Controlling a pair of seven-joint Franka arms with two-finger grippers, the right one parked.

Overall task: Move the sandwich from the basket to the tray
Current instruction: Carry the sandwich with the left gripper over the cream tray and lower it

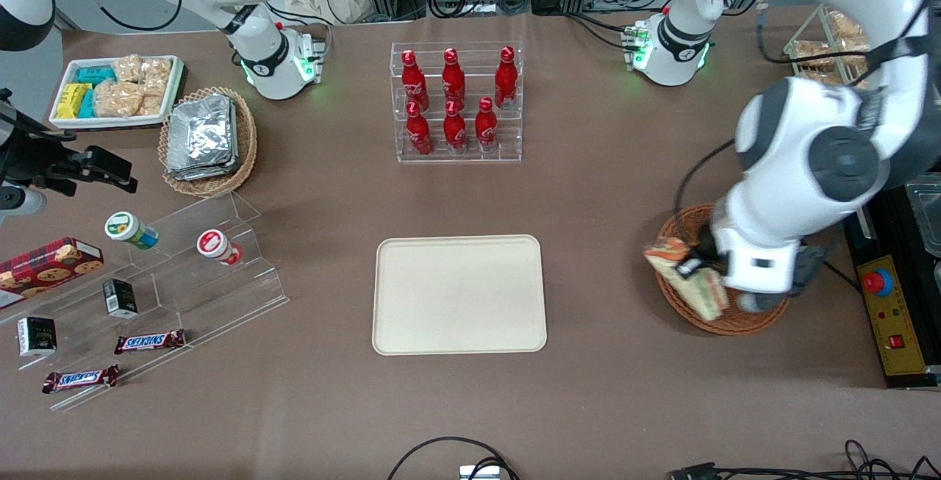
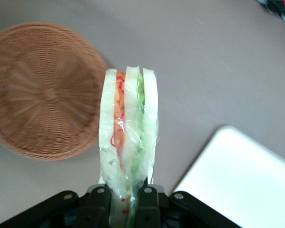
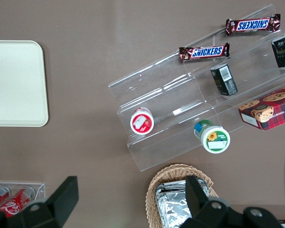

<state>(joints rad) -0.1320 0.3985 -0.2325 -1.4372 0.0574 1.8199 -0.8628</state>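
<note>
Clamped in the tool [image 2: 126, 197], the sandwich [image 2: 128, 137] hangs clear of the basket [image 2: 40, 90], which only the wrist view confirms.

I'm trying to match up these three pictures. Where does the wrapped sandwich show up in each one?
Front view: the sandwich is over the reddish-brown basket, under the working arm, held by the gripper.
Left wrist view: the sandwich stands upright, pinched at its base between the fingers, with the basket beside it.
Right wrist view: not in it.
Shared landmark: the cream tray appears in all three.
</note>
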